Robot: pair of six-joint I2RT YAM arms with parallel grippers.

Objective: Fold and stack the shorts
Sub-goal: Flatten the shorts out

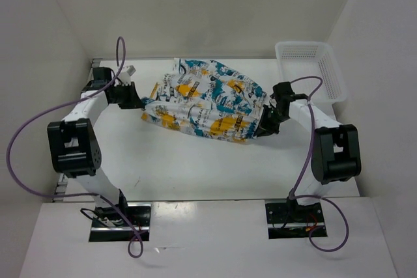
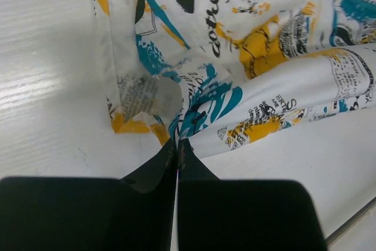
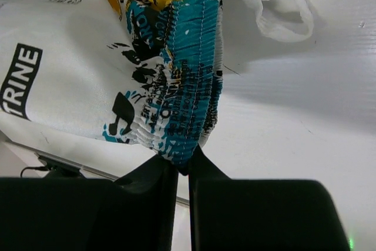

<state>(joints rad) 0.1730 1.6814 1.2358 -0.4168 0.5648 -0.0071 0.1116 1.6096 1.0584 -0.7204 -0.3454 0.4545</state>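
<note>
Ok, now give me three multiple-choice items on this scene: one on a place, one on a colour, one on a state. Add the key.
1. Where on the table does the white mesh basket stand?
A. far right corner
B. near left corner
C. on top of the printed fabric

2. What colour is most of the stretch of waistband at the right fingers?
A. red
B. teal
C. plain grey

3. What are the left fingers doing?
A. standing wide open over bare table
B. shut on the basket's rim
C. shut on an edge of the shorts

Key:
1 A: the top view shows the basket at the far right corner, apart from the shorts.
2 B: the right wrist view shows gathered teal fabric with black print.
3 C: the left wrist view shows them closed together on the fabric's edge.
</note>
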